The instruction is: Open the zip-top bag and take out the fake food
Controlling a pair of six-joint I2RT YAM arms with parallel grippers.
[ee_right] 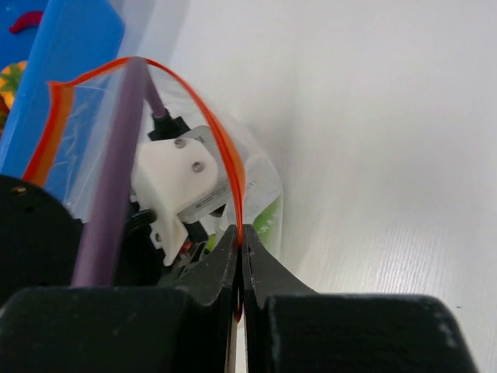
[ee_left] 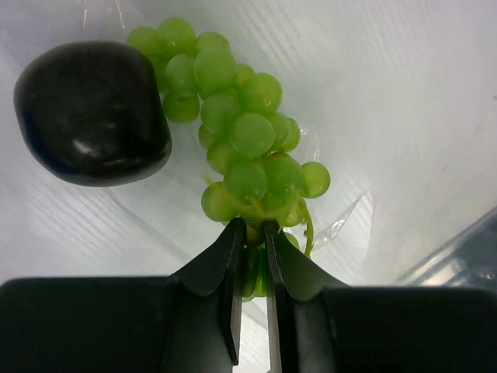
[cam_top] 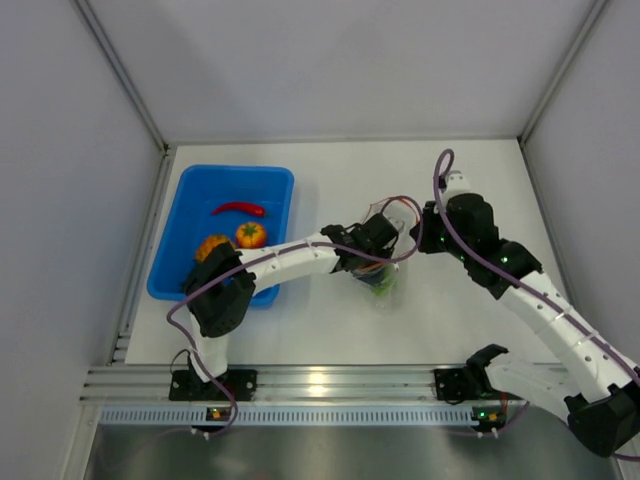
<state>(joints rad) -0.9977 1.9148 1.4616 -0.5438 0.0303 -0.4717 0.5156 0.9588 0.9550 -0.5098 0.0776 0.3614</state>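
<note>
Removal of the food is the step in hand, since the bag is open and partly emptied. It sits near the middle of the worktop, mouth up. The right end effector is clamped on the bag's orange-red zip strip, lifting that lip so the mouth gapes. The left end effector reaches down through the mouth, and its fingers are pinched on the stem end of the green grapes. The grapes lie on the bag's bottom, with a dark piece just beside them. It is hard to tell whether the two touch.

A chili and a tomato lie in the blue tray by the left edge. A second orange piece there is half hidden by the left arm. By this reckoning, the grapes and the dark piece are what remain.

The next move calls for a straight lift of the left arm up through the mouth, then a carry leftward to the tray. The right arm needs to hold the lip steady meanwhile. The grip on the stem looks thin, so the bunch could swing, snag on the plastic or slip. The dark piece looks smooth and rounded and will likely need a wider, centred grasp.
</note>
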